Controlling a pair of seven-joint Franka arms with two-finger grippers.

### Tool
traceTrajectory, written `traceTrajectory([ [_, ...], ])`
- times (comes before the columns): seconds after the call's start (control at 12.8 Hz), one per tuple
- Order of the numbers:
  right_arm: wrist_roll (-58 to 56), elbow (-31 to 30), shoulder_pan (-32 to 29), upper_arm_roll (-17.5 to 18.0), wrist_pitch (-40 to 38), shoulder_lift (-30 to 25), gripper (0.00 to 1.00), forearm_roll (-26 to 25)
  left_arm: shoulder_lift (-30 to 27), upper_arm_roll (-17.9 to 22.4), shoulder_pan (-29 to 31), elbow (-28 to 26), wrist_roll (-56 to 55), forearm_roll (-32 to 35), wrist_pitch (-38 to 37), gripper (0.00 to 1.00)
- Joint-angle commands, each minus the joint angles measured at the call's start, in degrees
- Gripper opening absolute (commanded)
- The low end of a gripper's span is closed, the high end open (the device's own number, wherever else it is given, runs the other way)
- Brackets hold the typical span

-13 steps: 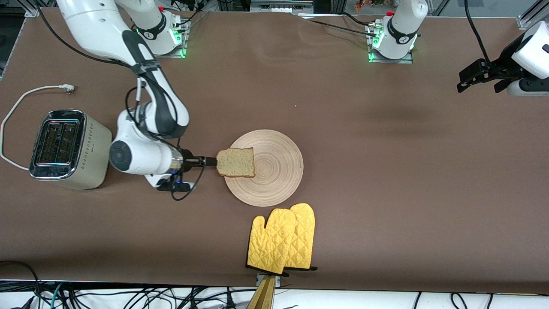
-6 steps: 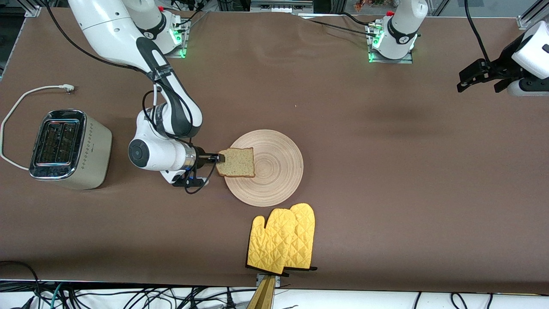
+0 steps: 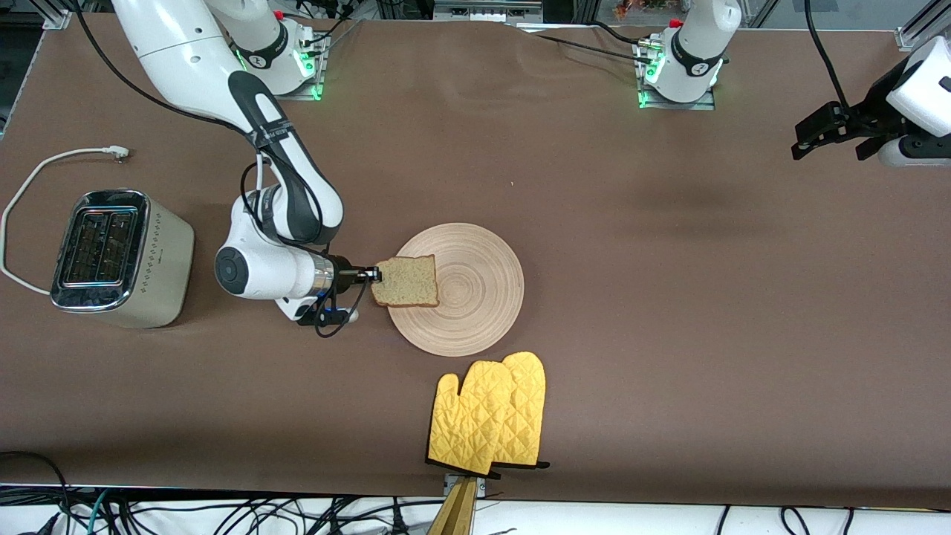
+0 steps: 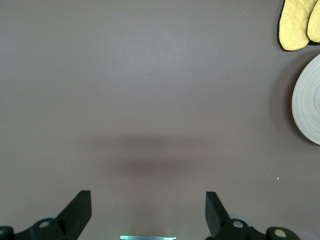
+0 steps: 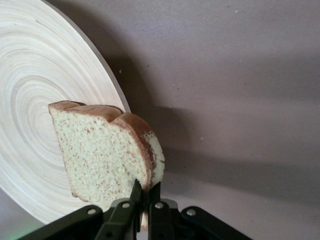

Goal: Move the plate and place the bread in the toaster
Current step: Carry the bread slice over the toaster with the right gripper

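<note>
The pale wooden plate (image 3: 461, 290) lies mid-table. My right gripper (image 3: 375, 276) is shut on the edge of the bread (image 3: 406, 281), a speckled slice with a darker crust, as it lies over the plate's rim on the toaster's side. In the right wrist view the fingers (image 5: 136, 192) pinch the bread (image 5: 105, 150) at its crust, with the plate (image 5: 35, 100) beneath. The cream-white toaster (image 3: 119, 256) with a chrome top stands toward the right arm's end. My left gripper (image 3: 825, 134) is open and waits over the left arm's end of the table; its own view shows it (image 4: 148, 210) empty over bare cloth.
Two yellow oven mitts (image 3: 490, 412) lie nearer the front camera than the plate; they also show in the left wrist view (image 4: 300, 22). The toaster's white cord (image 3: 44, 167) loops on the table beside it.
My right gripper reached in to the bread's edge and shut on it. The slice is still in about the same spot on the plate. The left arm has not moved.
</note>
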Motion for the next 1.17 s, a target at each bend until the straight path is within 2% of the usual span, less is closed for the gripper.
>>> traceTrajectory([
  [0.0, -1.0, 0.8, -1.7, 0.5, -3.7, -2.6, 0.00, 1.0, 0.6, 0.1, 0.1, 1.7, -0.4, 1.8, -1.2, 1.00],
  [0.16, 0.3, 1.7, -1.8, 0.1, -8.2, -6.0, 0.00, 0.8, 0.7, 0.1, 0.1, 1.7, -0.3, 1.8, -1.2, 1.00],
  [0.39, 1.0, 4.4, -1.9, -4.2, -18.1, -10.6, 0.00, 0.2, 0.6, 0.1, 0.1, 1.6, -0.4, 1.8, -1.2, 1.00],
  [0.62, 0.2, 8.9, -1.9, -12.3, -31.0, -12.8, 0.00, -3.5, 0.6, 0.0, 0.0, 1.6, -0.4, 1.8, -1.2, 1.00],
  [0.86, -1.1, 10.6, -1.7, -16.1, -40.8, -14.9, 0.00, -13.0, 0.7, 0.0, 0.0, 1.7, -0.4, 1.8, -1.2, 1.00],
  [1.09, -1.1, 12.0, -1.1, -15.7, -45.0, -17.2, 0.00, -29.5, 0.6, -0.3, -0.1, 1.7, -0.5, 1.8, -1.2, 1.00],
])
